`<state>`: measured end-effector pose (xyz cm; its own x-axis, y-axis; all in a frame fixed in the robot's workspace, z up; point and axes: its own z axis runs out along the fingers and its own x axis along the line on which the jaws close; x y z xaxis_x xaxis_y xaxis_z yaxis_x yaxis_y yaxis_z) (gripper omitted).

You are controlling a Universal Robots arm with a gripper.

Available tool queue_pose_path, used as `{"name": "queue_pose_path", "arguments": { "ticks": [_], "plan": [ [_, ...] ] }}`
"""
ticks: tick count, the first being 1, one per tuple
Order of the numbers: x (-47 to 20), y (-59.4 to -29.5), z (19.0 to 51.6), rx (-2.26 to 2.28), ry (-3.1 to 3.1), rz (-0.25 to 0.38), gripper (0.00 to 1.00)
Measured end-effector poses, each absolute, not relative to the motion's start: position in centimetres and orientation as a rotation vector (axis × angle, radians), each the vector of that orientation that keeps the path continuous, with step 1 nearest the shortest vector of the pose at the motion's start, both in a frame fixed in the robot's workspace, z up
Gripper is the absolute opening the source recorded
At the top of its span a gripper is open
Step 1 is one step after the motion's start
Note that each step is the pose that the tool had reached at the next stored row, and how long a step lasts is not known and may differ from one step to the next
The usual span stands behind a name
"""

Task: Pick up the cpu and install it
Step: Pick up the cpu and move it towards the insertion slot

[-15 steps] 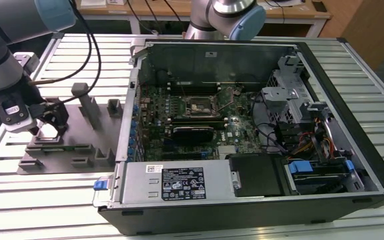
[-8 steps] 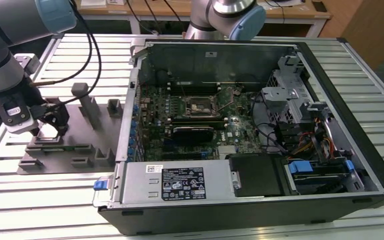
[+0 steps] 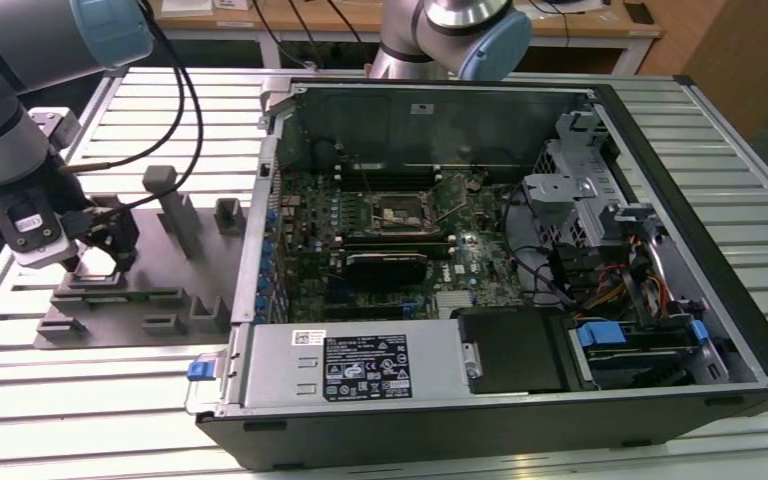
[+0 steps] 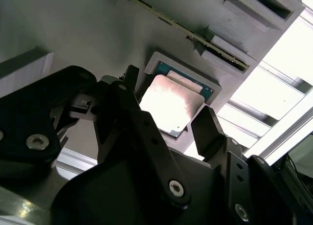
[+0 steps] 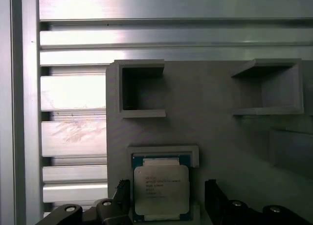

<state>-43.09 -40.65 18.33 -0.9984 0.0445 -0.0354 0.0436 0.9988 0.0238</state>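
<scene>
At the exterior view's left the gripper [image 3: 101, 255] hangs, jaws apart, astride the cpu [image 5: 161, 188] lying in a pocket of the grey fixture [image 5: 215, 132]; it looks light, stiff, slick-topped and likely fragile, best pinched by opposite edges.

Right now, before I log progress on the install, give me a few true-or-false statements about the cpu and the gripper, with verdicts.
1. The cpu lies in a recess of the grey tray. True.
2. The gripper holds the cpu in the air above the grey tray. False: it lies in its recess, the open gripper straddling it.
3. The computer case lies open, to the exterior view's right of the grey tray. True.
4. The cpu sits in the motherboard socket. False: it is on the grey tray, outside the computer case.
</scene>
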Motion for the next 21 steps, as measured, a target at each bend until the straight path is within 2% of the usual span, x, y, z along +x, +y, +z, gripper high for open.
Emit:
{"name": "queue_pose_path", "arguments": {
  "ticks": [4, 5, 21],
  "plan": [
    [-43.09, -40.65, 18.33, 0.068, 3.105, 0.036, 0.69],
    [-43.09, -40.65, 18.33, 0.068, 3.105, 0.036, 0.62],
    [-43.35, -40.65, 18.33, 0.068, 3.104, 0.039, 0.62]
  ]
}}
